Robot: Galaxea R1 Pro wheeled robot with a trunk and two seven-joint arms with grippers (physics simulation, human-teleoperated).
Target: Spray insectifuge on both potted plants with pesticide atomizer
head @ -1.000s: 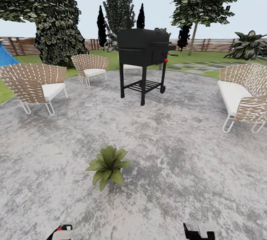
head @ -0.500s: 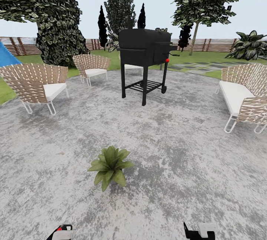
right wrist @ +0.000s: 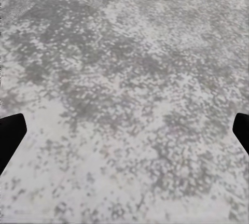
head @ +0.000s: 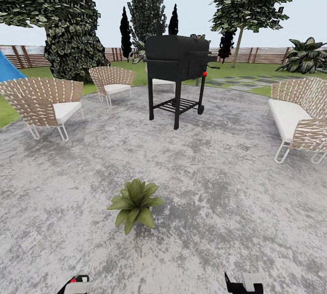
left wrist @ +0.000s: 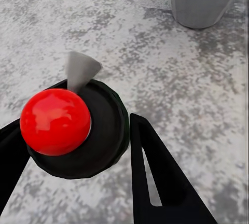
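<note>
You've got the pesticide atomizer in your left gripper, black fingers clamped on either side of its round black cap, red knob on top and the grey nozzle pointing out toward the grey pot. That pot belongs to the potted plant, the low green rosette sitting on the mottled patio just ahead of you and a touch to your left. Only this one plant shows, so judge the second later.

For the spray to land well, I'd say bring the nozzle nearer and higher over the rosette, aim at the leaves rather than the pot wall, and sweep across so the whole crown gets covered.

Room is generous: bare patio all round the plant. Left of the plant and well beyond it, two woven chairs; straight beyond it, the black grill on its legs, well apart; far right of the plant, the woven sofa. Nothing crowds your reach.

Your right gripper hangs over bare patio, fingers spread wide, holding nothing
</note>
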